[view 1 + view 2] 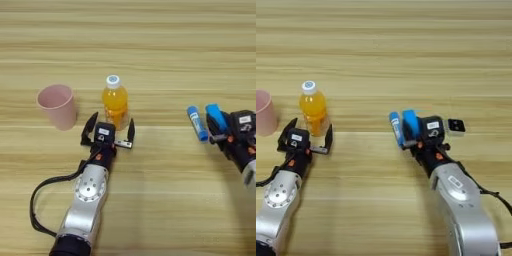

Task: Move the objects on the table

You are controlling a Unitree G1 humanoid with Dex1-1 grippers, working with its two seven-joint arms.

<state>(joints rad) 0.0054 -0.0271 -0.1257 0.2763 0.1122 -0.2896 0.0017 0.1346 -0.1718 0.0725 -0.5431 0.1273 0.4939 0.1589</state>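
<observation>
Writing: no brand or lettering can be read on anything; the bottle's label and the white tags on both gripper bodies are too small to make out
Count: one cup, one bottle, one tube, one flat bar, one small square, two arms
Table (150, 45): light wooden planks, grain running across, filling the view
Pink cup (57, 106): upright at the left, open mouth up, close beside the left gripper
Orange-juice bottle (115, 101): upright with a white cap, just right of the cup, standing at the tips of the left fingers
Left gripper (111, 127): and here it is right up at the bottle's base, its two black fingers spread wide, one to each side of the lower bottle, gripping nothing
Blue tube (396, 129): lying on the table, blue end pointing away, just left of the right gripper
Blue flat bar (410, 123): right beside the tube, sitting at the front of the right gripper
Right gripper (415, 134): up against the bar; whether its fingers clasp it cannot be told
Beige square (456, 126): black centre, flat on the table just right of the right gripper's body
</observation>
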